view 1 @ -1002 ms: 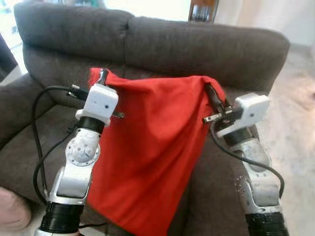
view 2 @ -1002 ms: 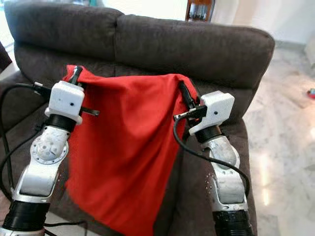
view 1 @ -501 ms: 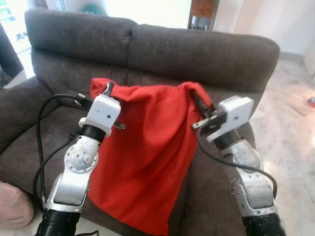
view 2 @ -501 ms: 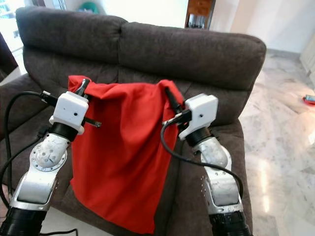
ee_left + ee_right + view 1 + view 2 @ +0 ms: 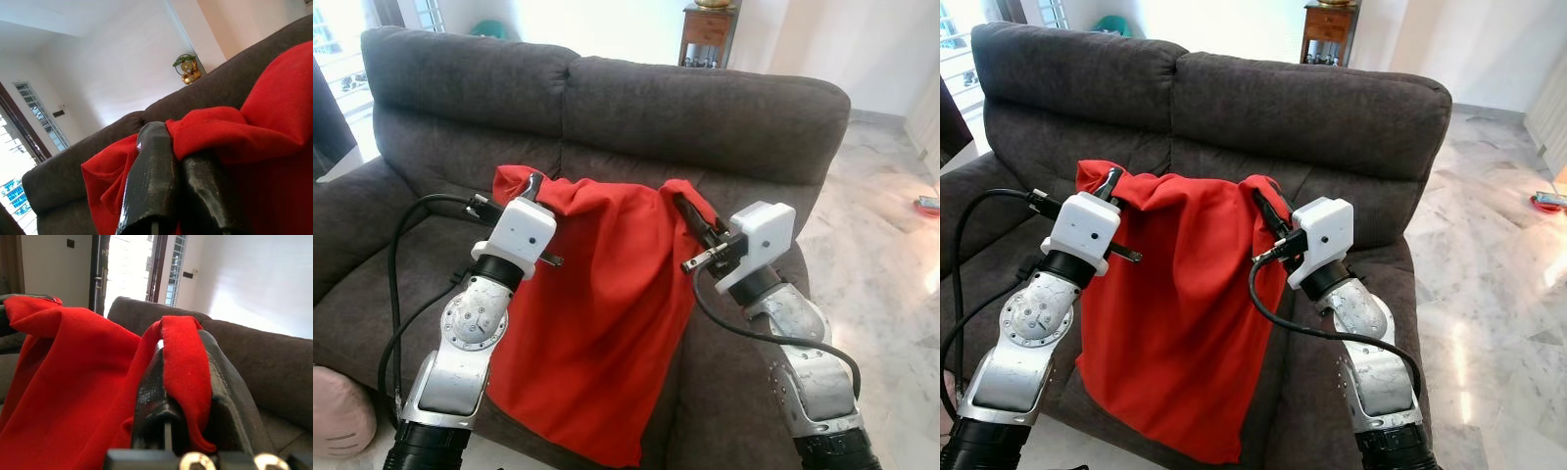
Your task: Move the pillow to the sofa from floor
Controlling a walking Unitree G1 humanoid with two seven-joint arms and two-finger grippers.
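A red pillow [image 5: 597, 313], limp like a loose cover, hangs between my two arms in front of the dark grey sofa [image 5: 705, 108]. My left gripper [image 5: 530, 184] is shut on its upper left corner, the red cloth bunched around the black fingers [image 5: 154, 181]. My right gripper [image 5: 690, 211] is shut on the upper right corner, with a red fold pinched between its fingers [image 5: 151, 396]. The pillow's lower end droops over the seat's front edge.
A pale pink cushion [image 5: 337, 423] lies on the floor at my lower left. Marble floor [image 5: 891, 245] stretches to the right of the sofa. A small wooden cabinet [image 5: 707, 29] stands behind the sofa back. The sofa's armrest [image 5: 342, 225] rises on the left.
The view has pulled back and up, showing more of the sofa. Both grippers keep their hold; the right one has drawn slightly inward and the pillow's top edge sags a little more.
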